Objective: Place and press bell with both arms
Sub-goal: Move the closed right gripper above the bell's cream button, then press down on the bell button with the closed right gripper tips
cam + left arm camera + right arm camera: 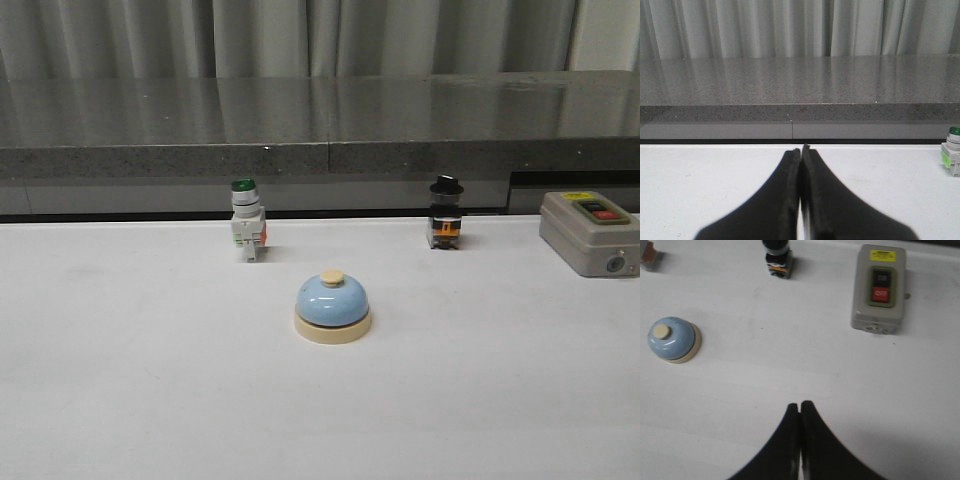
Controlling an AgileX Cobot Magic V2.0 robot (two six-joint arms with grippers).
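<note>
The bell (332, 306), with a light-blue dome, cream base and cream knob, stands upright on the white table near its middle. It also shows in the right wrist view (672, 339), well away from my right gripper (799, 405), which is shut and empty above bare table. My left gripper (801, 149) is shut and empty, well above the table and facing the grey ledge; the bell is out of its view. Neither arm shows in the front view.
A green-capped white push-button switch (246, 221) stands behind the bell to the left, also seen in the left wrist view (953, 158). A black-knobbed switch (445, 214) stands behind to the right. A grey box with a red button (592, 232) lies at the far right. A grey stone ledge (320, 130) runs along the back.
</note>
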